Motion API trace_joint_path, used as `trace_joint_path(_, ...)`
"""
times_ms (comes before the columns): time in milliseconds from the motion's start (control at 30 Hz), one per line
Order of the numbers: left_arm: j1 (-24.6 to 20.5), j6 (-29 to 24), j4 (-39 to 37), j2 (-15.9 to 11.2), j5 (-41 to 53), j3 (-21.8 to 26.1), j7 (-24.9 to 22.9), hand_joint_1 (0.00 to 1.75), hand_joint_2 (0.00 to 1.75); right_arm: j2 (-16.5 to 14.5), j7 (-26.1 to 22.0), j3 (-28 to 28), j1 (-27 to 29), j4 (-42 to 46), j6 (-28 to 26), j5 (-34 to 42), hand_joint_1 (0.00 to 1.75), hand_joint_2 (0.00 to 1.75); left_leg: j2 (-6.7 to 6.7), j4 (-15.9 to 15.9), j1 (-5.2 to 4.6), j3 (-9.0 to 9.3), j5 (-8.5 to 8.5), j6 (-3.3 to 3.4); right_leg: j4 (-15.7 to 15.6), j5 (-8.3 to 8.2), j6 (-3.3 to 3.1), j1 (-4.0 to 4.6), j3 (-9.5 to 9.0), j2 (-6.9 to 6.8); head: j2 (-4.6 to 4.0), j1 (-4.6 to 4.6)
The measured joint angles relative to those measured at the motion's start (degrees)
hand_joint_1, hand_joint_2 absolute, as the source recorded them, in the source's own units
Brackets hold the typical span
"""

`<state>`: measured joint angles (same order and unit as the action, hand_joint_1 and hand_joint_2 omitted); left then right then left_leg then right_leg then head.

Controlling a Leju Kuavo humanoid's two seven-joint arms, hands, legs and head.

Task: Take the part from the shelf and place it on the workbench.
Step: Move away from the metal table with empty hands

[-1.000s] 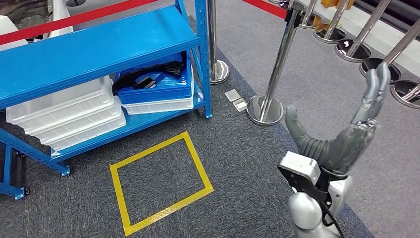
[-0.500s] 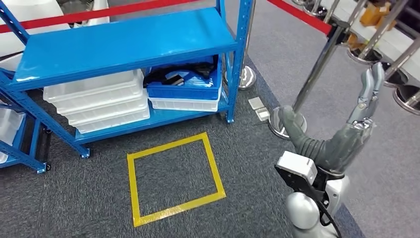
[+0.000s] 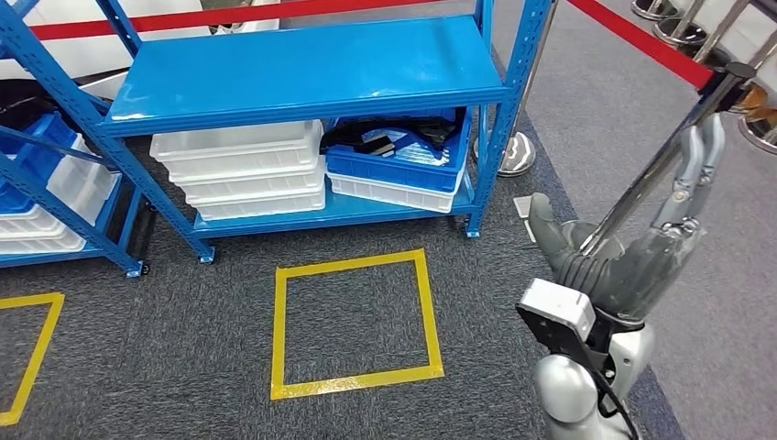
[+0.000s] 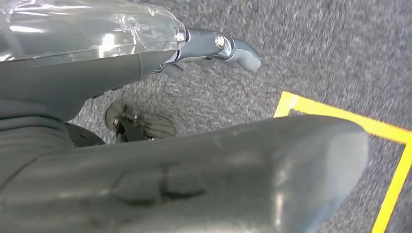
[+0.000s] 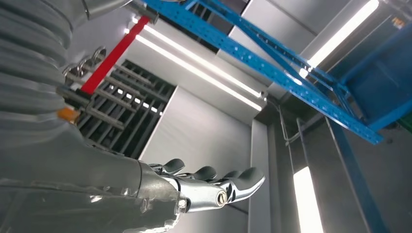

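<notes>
Nearest, at about five o'clock in the head view, the right hand (image 3: 632, 247) stood raised with its fingers straight and spread from the thumb, holding nothing. In its own wrist view the left hand (image 4: 145, 121) hung over grey carpet (image 4: 316, 43) with thumb and fingers apart and nothing between them.

At six o'clock one full square of yellow tape (image 3: 353, 323) lay on the carpet, with a corner of a second (image 3: 23, 362) at eight o'clock.

Beyond it, at twelve o'clock, stood one blue shelf (image 3: 311, 69). On its lower level, three white bins (image 3: 240, 170) were stacked at eleven o'clock. Beside them at one o'clock one blue bin (image 3: 394, 167) sat on one white bin (image 3: 389, 192); the dark parts (image 3: 385, 137) lay inside the blue bin, too jumbled to count.

A second blue rack (image 3: 46, 165) stood at nine o'clock. A chrome post (image 3: 660, 160) leaned behind the right hand at three o'clock, carrying a red belt (image 3: 641, 41).
</notes>
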<state>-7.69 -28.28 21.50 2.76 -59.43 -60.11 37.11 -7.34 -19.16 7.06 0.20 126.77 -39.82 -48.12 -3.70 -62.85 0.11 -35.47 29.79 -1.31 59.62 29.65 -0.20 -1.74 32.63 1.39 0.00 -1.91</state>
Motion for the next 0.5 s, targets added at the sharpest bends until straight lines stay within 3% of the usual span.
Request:
trace_joint_path(67,-0.07,0.00,0.01,0.01,-0.08,0.00,0.01,0.00,0.00,0.01,0.31,0.00,0.09,0.00,-0.01,0.15,0.00,0.00,2.64,-6.98,0.20,-3.54,3.13,-0.69,-0.05,0.25,-0.33,0.06,-0.29,-1.25,0.00,0.42)
trace_joint_path(133,0.06,0.00,0.01,0.01,-0.25,0.00,0.01,0.00,0.00,0.02,1.00,0.00,0.17,0.00,-0.01,0.39,0.00,0.00,3.18,-12.15,0.52,-6.46,4.39,-1.01,-0.03,0.51,-0.38,0.10,-0.46,-2.23,0.00,0.44)
trace_joint_path(167,0.12,0.00,0.01,0.01,-0.37,0.00,0.01,0.00,0.00,0.02,1.37,0.00,0.19,0.00,-0.01,0.54,0.00,0.00,3.22,-11.79,0.63,-6.44,3.46,-1.01,-0.03,0.65,-0.31,0.09,-0.61,-2.57,0.00,0.45)
trace_joint_path(233,0.17,0.00,0.01,0.00,-0.56,0.00,0.01,0.00,0.00,0.02,1.98,0.00,0.19,0.00,-0.01,1.04,0.00,0.00,3.36,-5.02,0.67,-3.36,-0.55,-0.67,-0.04,1.00,-0.06,0.04,-1.11,-3.02,0.00,0.47)
trace_joint_path(300,0.12,0.00,0.01,0.00,-0.66,0.00,0.02,0.00,0.00,0.03,2.41,0.01,0.19,-0.03,-0.01,2.43,0.00,0.00,3.64,1.60,0.35,-0.23,-2.92,-0.09,-0.10,1.36,0.37,0.13,-1.50,-3.26,0.00,0.47)
trace_joint_path(433,0.19,0.00,0.01,0.01,-1.07,-0.04,0.03,0.00,0.00,0.04,3.09,0.15,0.48,-0.50,-0.01,7.34,0.00,0.00,3.64,3.77,-0.06,0.78,-2.94,0.88,-0.94,1.56,1.34,0.27,-2.26,-3.39,0.00,0.41)
trace_joint_path(500,0.15,0.01,0.01,0.02,-1.22,-0.09,0.04,0.00,0.00,0.05,3.43,0.61,0.74,-0.96,-0.01,10.04,0.00,0.00,3.54,4.42,0.11,1.31,-3.18,0.90,-1.51,1.59,0.50,0.36,-2.94,-3.42,0.00,0.28)
